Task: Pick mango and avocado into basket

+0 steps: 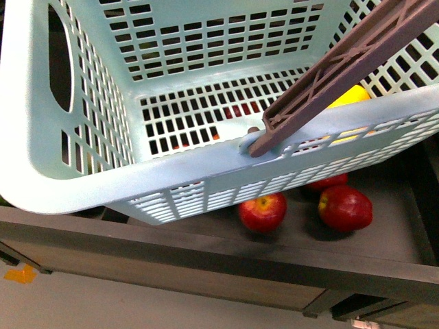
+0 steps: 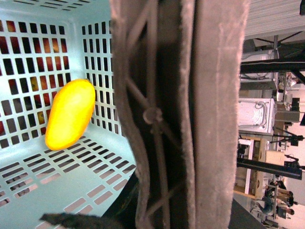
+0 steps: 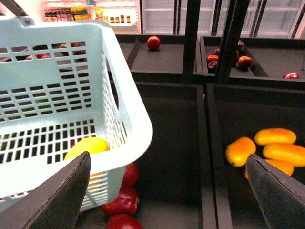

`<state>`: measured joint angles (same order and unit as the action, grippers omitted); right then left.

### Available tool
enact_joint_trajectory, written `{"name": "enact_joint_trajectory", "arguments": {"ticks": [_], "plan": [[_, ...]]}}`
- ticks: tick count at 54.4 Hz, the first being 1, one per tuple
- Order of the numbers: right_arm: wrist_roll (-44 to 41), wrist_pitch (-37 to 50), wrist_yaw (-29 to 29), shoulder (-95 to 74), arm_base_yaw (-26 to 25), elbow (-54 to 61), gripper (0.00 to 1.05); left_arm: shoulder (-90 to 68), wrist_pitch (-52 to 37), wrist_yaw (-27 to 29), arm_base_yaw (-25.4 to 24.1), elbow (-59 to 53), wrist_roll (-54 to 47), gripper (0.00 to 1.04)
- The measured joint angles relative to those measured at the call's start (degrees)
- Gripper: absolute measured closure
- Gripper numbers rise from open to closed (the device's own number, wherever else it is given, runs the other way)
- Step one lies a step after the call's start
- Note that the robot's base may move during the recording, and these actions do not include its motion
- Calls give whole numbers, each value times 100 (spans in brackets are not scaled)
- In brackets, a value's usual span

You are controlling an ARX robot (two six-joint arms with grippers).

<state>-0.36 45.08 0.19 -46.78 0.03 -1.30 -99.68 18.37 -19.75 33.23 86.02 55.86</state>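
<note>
One mango (image 2: 70, 114) sat in the basket (image 1: 206, 171), so the right gripper (image 3: 167, 162), jaws spread empty, needed to seek the avocado without jolting it; the left gripper's jaws, couldn't tell.

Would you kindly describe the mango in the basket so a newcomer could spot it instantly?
Find the turquoise basket above the dark bin. On its slotted floor by a wall lies the mango: smooth, yellow-orange, elongated, unlike the round red apples underneath.
</note>
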Motion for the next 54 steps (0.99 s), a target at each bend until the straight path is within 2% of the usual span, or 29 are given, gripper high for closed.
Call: {"name": "enact_joint_trajectory", "arguments": {"ticks": [27,54], "plan": [[0,20,-20,-11,2,15,9,-2,0,208,-76,0,-50,89],[0,24,-15,-7,0,13,9,-2,0,162,-72,4,-37,89]]}}
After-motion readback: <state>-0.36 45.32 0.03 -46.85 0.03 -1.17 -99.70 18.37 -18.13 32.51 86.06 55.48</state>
